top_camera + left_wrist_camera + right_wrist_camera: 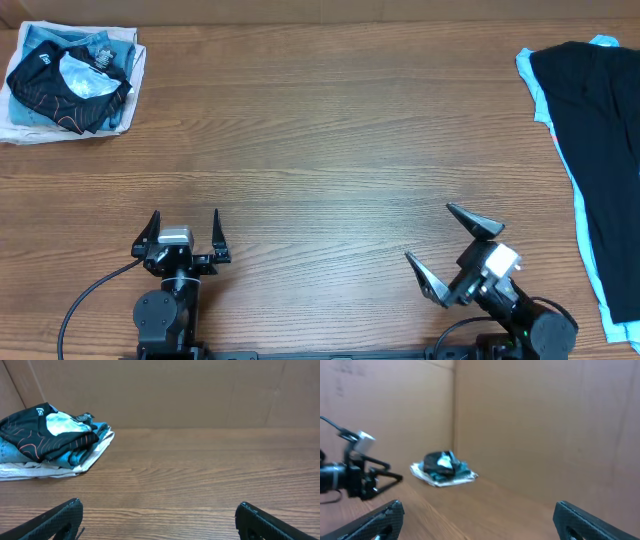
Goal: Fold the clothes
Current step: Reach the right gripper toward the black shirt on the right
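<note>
Wooden table (pixel 320 130) | black T-shirt (pixel 600 130) lies unfolded at right edge | left gripper (pixel 185 218), right gripper (pixel 430 232): jaws apart, empty | folding judged not yet begun.

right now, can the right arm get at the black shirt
Probably yes. The right gripper is open, and only table lies between it and the black shirt, which rests on a light blue one at the right edge.
</note>
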